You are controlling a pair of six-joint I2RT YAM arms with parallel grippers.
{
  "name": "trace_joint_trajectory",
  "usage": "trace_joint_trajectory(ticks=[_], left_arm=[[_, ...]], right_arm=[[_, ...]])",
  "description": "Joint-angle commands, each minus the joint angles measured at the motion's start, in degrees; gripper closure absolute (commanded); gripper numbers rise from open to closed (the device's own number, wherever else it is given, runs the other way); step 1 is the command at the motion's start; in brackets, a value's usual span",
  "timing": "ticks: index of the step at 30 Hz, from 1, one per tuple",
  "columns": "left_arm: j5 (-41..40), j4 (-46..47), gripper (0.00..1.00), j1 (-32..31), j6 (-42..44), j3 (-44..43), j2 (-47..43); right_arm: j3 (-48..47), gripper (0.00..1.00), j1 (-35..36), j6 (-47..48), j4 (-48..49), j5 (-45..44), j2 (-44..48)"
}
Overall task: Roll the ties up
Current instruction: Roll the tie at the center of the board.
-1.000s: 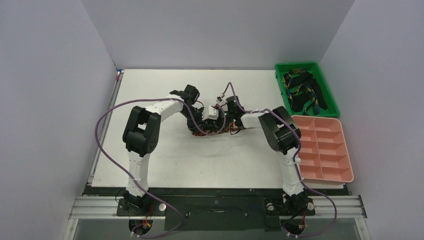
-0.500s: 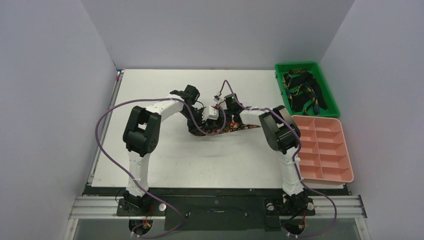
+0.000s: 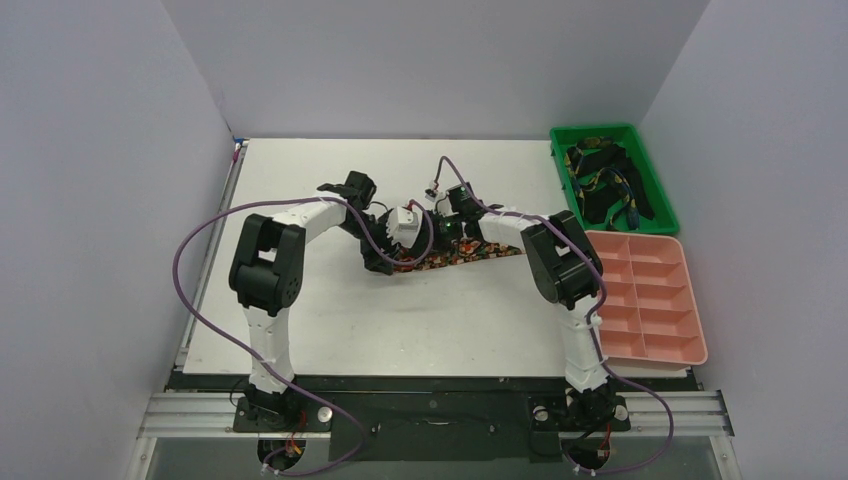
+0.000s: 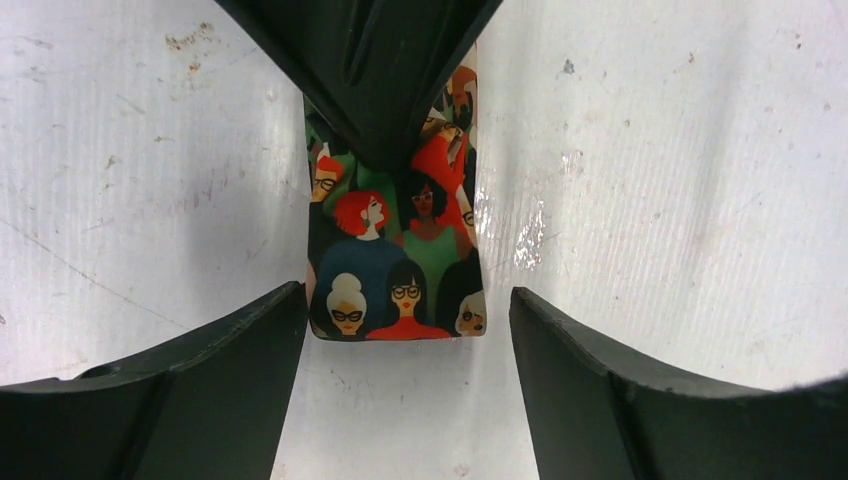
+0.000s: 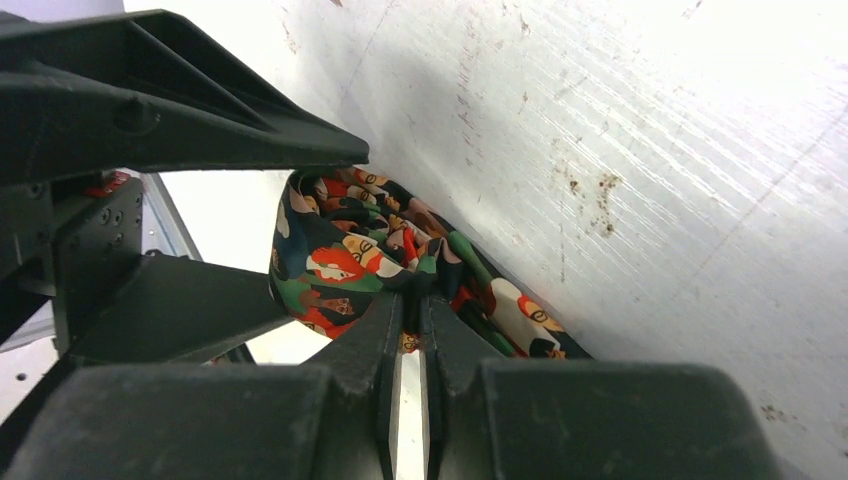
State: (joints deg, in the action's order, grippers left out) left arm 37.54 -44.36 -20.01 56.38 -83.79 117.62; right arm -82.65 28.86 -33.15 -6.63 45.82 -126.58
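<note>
A tie with a print of red, green and orange faces lies mid-table, its tail running right. Its left end is looped over into a fold. My right gripper is shut on that fold, pinching the fabric between its tips; in the left wrist view its black fingers come down onto the tie from above. My left gripper is open, one finger either side of the folded end and clear of it. In the top view both grippers meet at the tie's left end, left, right. Other dark ties lie heaped at the back right.
The heaped ties fill a green bin. A pink tray with several compartments sits in front of it at the table's right edge. Purple cables loop off both arms. Grey walls enclose the white table.
My left gripper has opened and let go of the tie, staying over its end. My right gripper has shut on the fold. The tie's tail now lies stretched out to the right.
</note>
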Motion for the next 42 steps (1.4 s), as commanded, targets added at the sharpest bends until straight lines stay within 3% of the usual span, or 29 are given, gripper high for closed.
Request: trace_joint_trajectory(ticks=[1, 9, 17, 25, 32, 36, 40, 42], left_arm=[[3.02, 2.96, 0.3, -0.19, -1.85, 0.33, -2.59], [-0.57, 3.73, 0.38, -1.6, -3.87, -1.02, -1.0], [-3.65, 2.9, 0.59, -3.65, -4.43, -3.08, -0.12], [-3.59, 0.69, 0.65, -6.01, -6.88, -9.25, 2.7], [-2.62, -1.12, 0.65, -9.21, -8.64, -14.19, 5.52], [1.9, 1.09, 0.61, -9.45, -11.41, -14.65, 6.17], [8.06, 9.77, 0.5, -8.65, -16.16, -9.22, 4.75], [10.17, 18.32, 0.47, -7.72, -21.26, -3.75, 3.13]], right_arm=[[1.58, 1.0, -0.54, 10.53, -12.95, -12.83, -0.17], [1.33, 1.0, -0.37, 13.73, -15.43, -14.28, -0.12], [0.92, 1.0, -0.19, 13.2, -14.64, -11.57, -1.13], [2.88, 1.0, -0.91, 10.54, -9.89, -5.0, -0.03], [3.46, 1.0, -3.94, 15.32, -15.83, -7.52, 0.77], [4.12, 1.0, -5.43, 18.53, -19.21, -9.49, 1.87], [5.51, 1.0, -6.39, 21.27, -20.07, -10.23, 3.43], [5.87, 1.0, -6.63, 22.2, -20.12, -10.54, 3.68]])
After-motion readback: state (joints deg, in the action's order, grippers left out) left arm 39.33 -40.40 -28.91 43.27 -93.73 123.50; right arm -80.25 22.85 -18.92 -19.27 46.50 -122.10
